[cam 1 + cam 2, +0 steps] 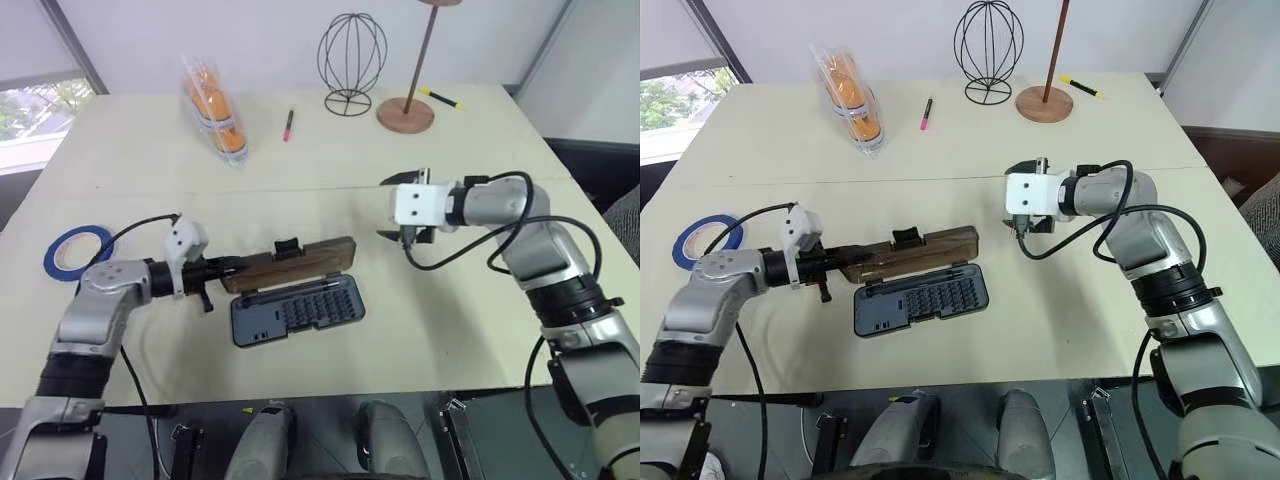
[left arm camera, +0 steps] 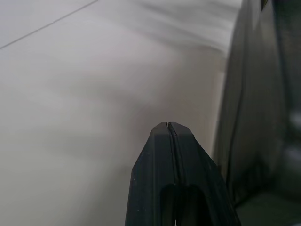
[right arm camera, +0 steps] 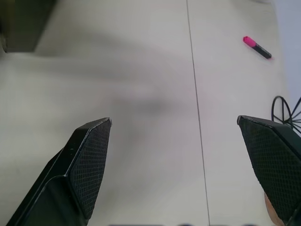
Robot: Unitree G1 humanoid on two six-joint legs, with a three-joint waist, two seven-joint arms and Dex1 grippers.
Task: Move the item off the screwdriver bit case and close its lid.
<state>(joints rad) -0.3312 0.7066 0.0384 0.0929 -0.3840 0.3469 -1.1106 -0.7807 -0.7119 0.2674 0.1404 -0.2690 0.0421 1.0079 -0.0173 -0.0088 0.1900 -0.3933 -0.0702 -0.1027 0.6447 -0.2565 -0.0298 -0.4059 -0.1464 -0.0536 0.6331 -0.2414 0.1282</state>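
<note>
Blue tape roll (image 1: pixel 77 250) lies flat on the table's left side, well apart from the screwdriver bit case (image 1: pixel 297 309) and off it. Case sits near the front edge at centre, base flat with rows of bits showing. Lid (image 1: pixel 290 264) stands raised along the case's far edge, smoky brown, black latch tab on its upper edge.

Left gripper (image 1: pixel 228 267) has its fingers pressed together, nothing between them, tip right at the lid's left end; contact can't be confirmed. Right gripper (image 3: pixel 174 141) has fingers spread wide, empty, above bare table to the right of the case.

Surface: pale cream table (image 1: pixel 440 330), two tops butted together with a seam line running across the middle. Far side: clear pack of orange items (image 1: pixel 215 110), pink marker (image 1: pixel 289 124), black wire sphere stand (image 1: pixel 351 60), round wooden base with a pole (image 1: pixel 407 113), yellow marker (image 1: pixel 440 97).

Room: white walls, window (image 1: pixel 35 110) at far left with greenery outside, dark floor beyond the right edge.

No readable brand, label or writing on anything.
</note>
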